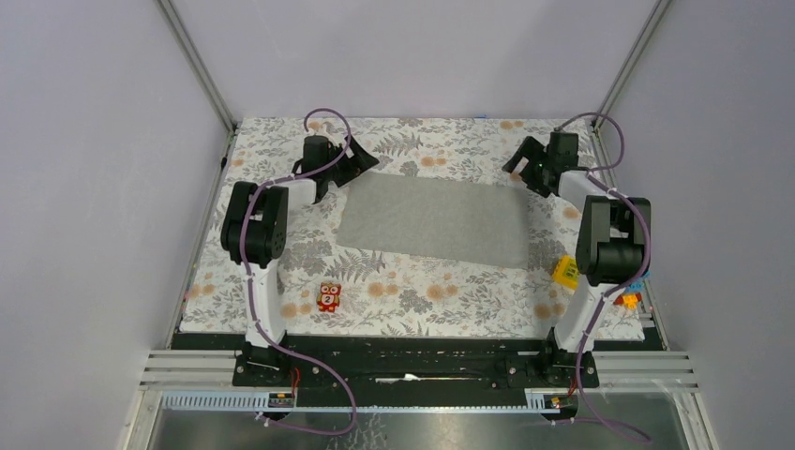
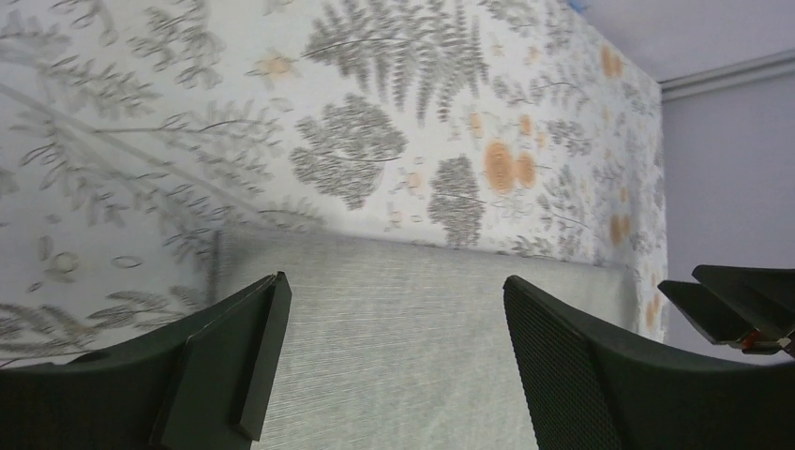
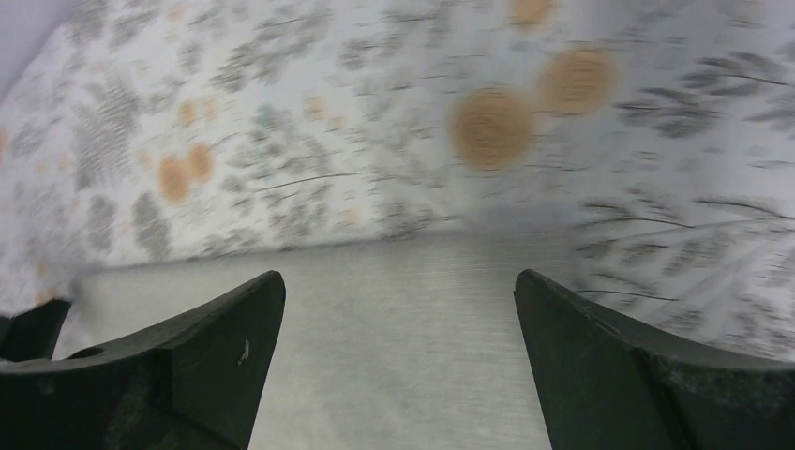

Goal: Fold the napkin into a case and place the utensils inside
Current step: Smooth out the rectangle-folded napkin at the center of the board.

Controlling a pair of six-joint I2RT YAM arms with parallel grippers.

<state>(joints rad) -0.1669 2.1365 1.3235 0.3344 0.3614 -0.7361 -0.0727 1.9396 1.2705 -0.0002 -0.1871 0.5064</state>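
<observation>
The plain grey napkin (image 1: 433,220) lies flat as a wide rectangle on the floral table cover, in the far middle of the table. My left gripper (image 1: 361,159) hovers open at its far left corner; in the left wrist view the jaws stand wide apart over the cloth (image 2: 394,328). My right gripper (image 1: 518,167) hovers open at its far right corner; the right wrist view shows the cloth (image 3: 394,319) between wide jaws. Neither holds anything. No utensils are in view.
A small red toy figure (image 1: 328,297) stands near the front left. A yellow studded block (image 1: 565,271) and other small coloured toys (image 1: 630,298) sit beside the right arm. The floral cover (image 1: 422,295) ends at metal frame posts and grey walls.
</observation>
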